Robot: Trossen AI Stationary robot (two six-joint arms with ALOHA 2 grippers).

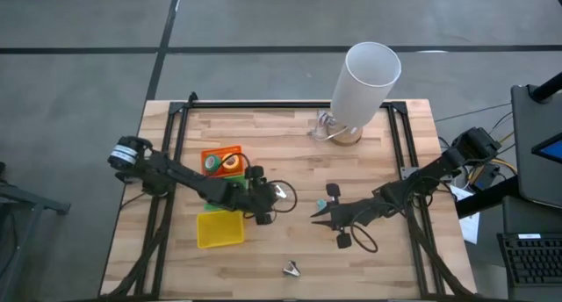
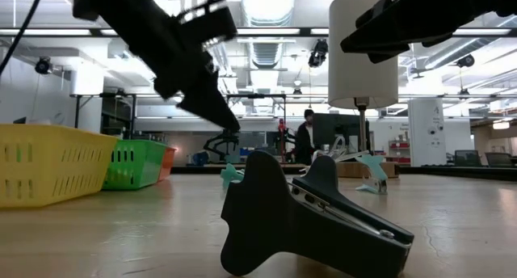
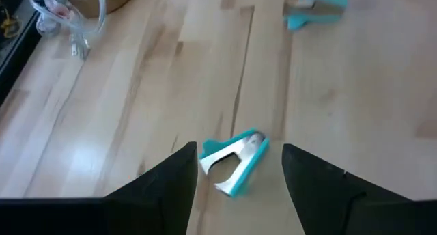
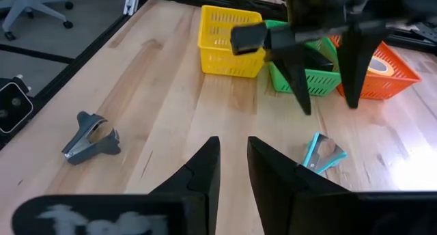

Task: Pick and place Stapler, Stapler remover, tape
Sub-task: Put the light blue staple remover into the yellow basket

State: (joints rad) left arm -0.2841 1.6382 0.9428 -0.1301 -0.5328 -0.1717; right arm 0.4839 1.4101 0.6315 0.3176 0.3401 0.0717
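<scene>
My left gripper (image 3: 239, 170) is open and hovers over a teal-and-silver stapler remover (image 3: 235, 161) lying on the table, one finger on each side and clear of it; the high view shows the remover (image 1: 283, 193) just off the gripper (image 1: 268, 201). My right gripper (image 4: 233, 149) hangs over the table's middle (image 1: 318, 216), empty, with a narrow gap between its fingers. A second teal remover (image 1: 332, 192) and a grey one (image 1: 291, 269) lie loose. Tape rolls (image 1: 230, 161) sit in the orange tray (image 1: 206, 153). Something dark (image 4: 317, 57) lies in the green tray; whether it is the stapler I cannot tell.
The orange tray, the green tray (image 4: 321, 81) and the yellow tray (image 1: 219, 229) stand in a row at the table's left under my left arm. A tall white cylinder (image 1: 364, 82) on a stand rises at the far edge. A person (image 2: 305, 141) stands in the room behind.
</scene>
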